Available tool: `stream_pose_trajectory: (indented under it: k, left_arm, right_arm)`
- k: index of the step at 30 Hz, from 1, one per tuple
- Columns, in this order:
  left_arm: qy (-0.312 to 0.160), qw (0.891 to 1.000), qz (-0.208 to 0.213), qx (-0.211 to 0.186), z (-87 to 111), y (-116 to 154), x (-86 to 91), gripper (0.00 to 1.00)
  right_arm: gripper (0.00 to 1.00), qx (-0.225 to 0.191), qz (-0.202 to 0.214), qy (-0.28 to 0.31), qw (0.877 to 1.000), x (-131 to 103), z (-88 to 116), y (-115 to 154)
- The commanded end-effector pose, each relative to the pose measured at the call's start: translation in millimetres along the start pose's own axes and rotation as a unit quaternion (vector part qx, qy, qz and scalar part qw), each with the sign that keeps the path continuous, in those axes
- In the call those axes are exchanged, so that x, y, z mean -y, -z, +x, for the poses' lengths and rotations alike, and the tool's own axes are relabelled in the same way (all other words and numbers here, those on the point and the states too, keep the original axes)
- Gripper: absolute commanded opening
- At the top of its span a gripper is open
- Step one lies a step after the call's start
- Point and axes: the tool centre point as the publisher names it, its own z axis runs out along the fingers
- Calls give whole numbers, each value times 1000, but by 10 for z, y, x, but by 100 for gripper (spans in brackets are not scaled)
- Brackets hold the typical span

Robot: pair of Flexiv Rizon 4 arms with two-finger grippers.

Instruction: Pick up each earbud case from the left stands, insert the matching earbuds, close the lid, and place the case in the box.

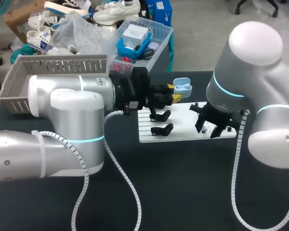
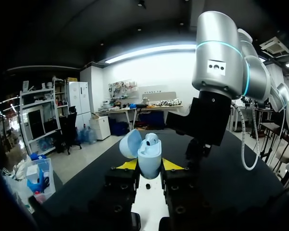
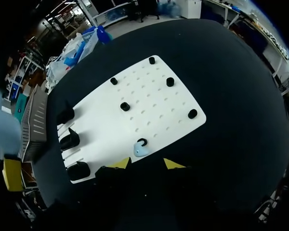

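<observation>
Left claw (image 2: pixel 149 165) is clamped on the body of the light blue, egg-shaped plastic earbud case (image 2: pixel 149 155), held above the dark surface (image 1: pixel 183 187) at the far edge of the white perforated peg board (image 3: pixel 149 103). The case's lid is swung open to one side. One pale earbud (image 2: pixel 152 139) appears to sit in the case mouth, though its seating is hard to judge at this angle. Right claw (image 3: pixel 145 164) hangs over the board with its yellow tips spread and nothing between them. Just ahead of the tips lies a small light blue earbud (image 3: pixel 140 151), touching a short black peg (image 3: pixel 142 142). Three black case stands (image 3: pixel 70 140) at the board's left side look bare. Judged step: pick this loose earbud and bring it to the open case. To do it well, centre the tips on either side of the bud's body, with the peg outside the closing line. Descend straight and close gently so the bud neither pivots nor shoots out. The left arm should hold the case steady with its mouth turned toward the incoming bud and its lid clear of the approach path. Main risk is a skewed pinch, which would spoil the bud's alignment with its socket.
</observation>
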Motion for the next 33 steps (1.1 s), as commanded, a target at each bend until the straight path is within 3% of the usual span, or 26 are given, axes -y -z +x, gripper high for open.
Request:
stream_pose_trajectory:
  k: [1, 25, 33]
  left_arm:
    - [-1, 1000, -1, 2, 12, -3, 1, 0]
    - [-1, 1000, -1, 2, 12, -3, 1, 0]
    - [-1, 1000, -1, 2, 12, -3, 1, 0]
  right_arm:
    - [37, 1, 1, -2, 1000, -29, -2, -36]
    - [27, -4, 5, -8, 1000, -59, -51, -87]
    - [29, -7, 6, -10, 1000, -61, -61, -119]
